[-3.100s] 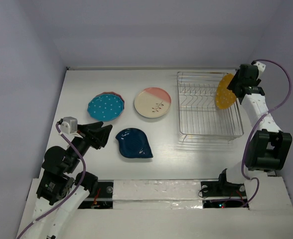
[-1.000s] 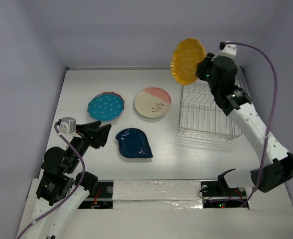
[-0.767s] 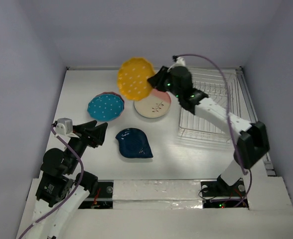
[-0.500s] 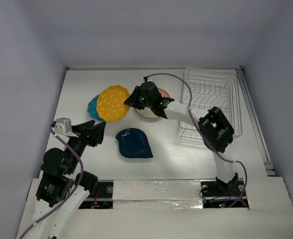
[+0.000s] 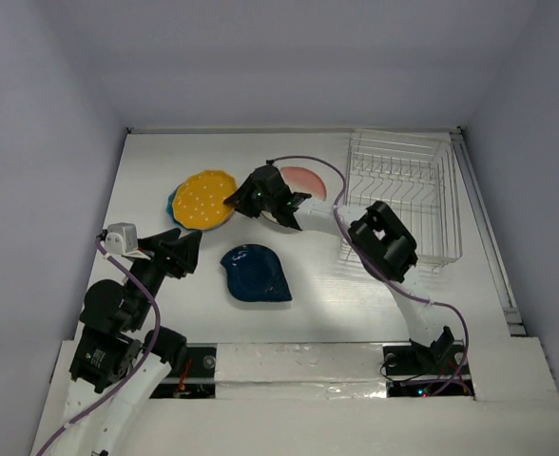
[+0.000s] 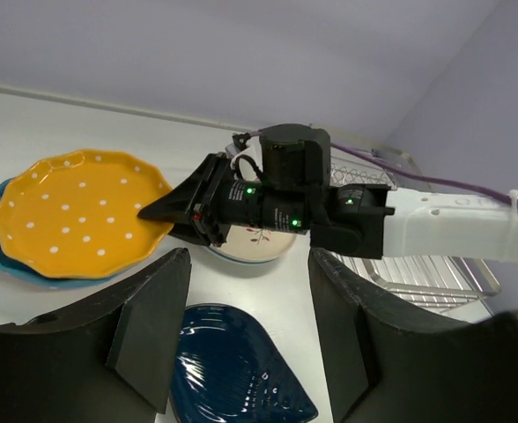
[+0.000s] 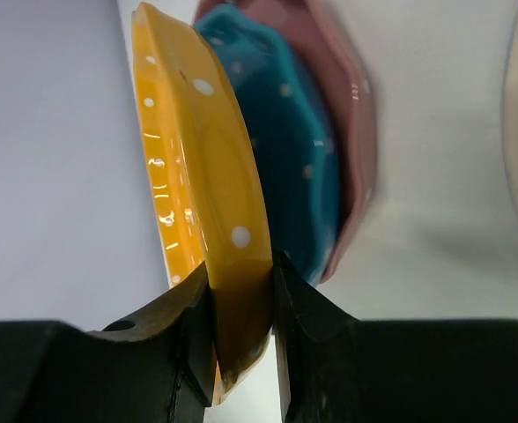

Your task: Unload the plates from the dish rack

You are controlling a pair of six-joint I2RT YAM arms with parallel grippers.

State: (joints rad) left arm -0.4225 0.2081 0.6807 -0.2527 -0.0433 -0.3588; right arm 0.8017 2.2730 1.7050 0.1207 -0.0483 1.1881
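My right gripper [image 5: 234,199] is shut on the rim of the yellow-orange dotted plate [image 5: 203,199], holding it just over the light blue dotted plate [image 5: 174,202]. In the right wrist view the yellow plate [image 7: 208,203] sits between my fingers, above the blue plate [image 7: 290,167] and the pink plate [image 7: 351,106] under it. The cream-and-pink sprig plate [image 5: 303,179] lies partly under the right arm. The dark blue leaf plate [image 5: 254,273] lies in front. The dish rack [image 5: 403,195] holds no plates. My left gripper [image 5: 186,251] is open and empty, near the leaf plate [image 6: 233,374]. The strawberry plate is out of view.
The right arm [image 5: 318,214] stretches across the table from the rack side to the plate stack. The table's left edge meets a grey wall [image 5: 51,142] close to the stack.
My right gripper carried the yellow-orange plate out of the rack, across the table to the left, and lowered it over the blue dotted plate. The left arm stayed nearly still.
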